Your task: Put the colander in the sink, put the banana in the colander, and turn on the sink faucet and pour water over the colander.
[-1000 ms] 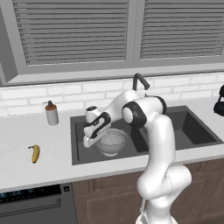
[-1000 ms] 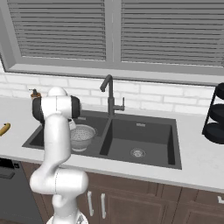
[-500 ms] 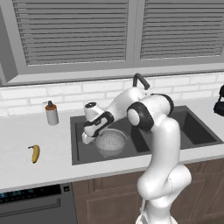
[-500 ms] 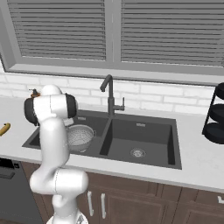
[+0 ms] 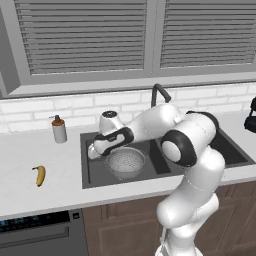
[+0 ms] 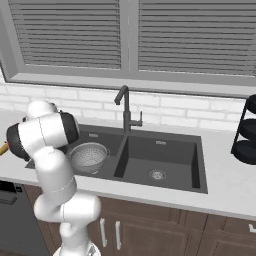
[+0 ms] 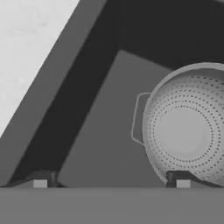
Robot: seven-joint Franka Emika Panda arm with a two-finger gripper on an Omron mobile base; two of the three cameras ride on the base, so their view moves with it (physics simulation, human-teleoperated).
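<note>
Colander [image 5: 126, 162] sits upright in the left basin of the sink [image 5: 92, 175], nothing inside it — first step reads as done. Hand [image 5: 95, 151] hangs over the left edge of that basin, beside the colander's rim and apart from it; in the hand view the two finger tips stand wide apart, one at each lower corner, holding nothing, with the colander [image 7: 188, 124] off to one side of the gap rather than between them.

Banana [image 5: 40, 175] lies on the light surface [image 5: 30, 200] to the robot's left of the sink, well apart from the hand, beyond the basin wall. Its long axis runs roughly front-to-back on the surface, curved, dark tips at both ends. Soap bottle [image 5: 59, 130] stands behind it, nearer the wall.

Judgement: the coming move turns on a swing leftward, out of the basin and over the rim — the fingers would best close across the banana's short width, not along its length.
</note>
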